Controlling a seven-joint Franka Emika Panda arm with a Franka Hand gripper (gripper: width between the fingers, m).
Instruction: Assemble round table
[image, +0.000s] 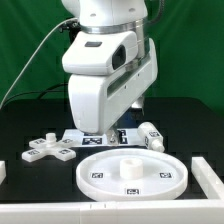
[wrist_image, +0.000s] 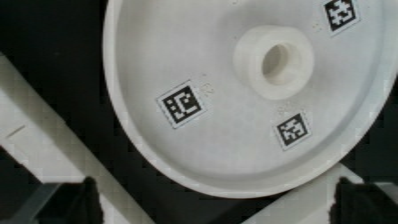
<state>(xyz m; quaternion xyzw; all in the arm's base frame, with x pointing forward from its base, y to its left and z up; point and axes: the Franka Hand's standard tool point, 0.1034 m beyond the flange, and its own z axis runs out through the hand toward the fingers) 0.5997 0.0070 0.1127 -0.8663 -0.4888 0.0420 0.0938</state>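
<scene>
White plastic parts all loose on the black bench (image: 190, 130), none joined so far. Nearest the front edge, flat, the large round rimmed white disc (image: 130, 175), central hub (image: 128, 165) facing up and empty. Behind it, toward the exterior view's right, the short thick white cylinder (image: 150, 133) on its side, apart from the disc. Toward the exterior view's left, the small white cross-shaped piece (image: 48, 150), likewise apart from the disc and from the cylinder. Low over the bench just behind the disc, the gripper (image: 108, 128), jaws spread wide, pinching nothing; in the wrist view, dark fingertips (wrist_image: 63, 200) at either side near the disc's rim, contact with it not apparent. Reads as the very start of the job: no part lifted, no part seated. Left to do, by judgement: seat the cylinder upright in the hub, fit the cross-shaped piece to the cylinder's free end, probably twist each home. Most likely first concern, going by the gripper's place beside it: the disc.
</scene>
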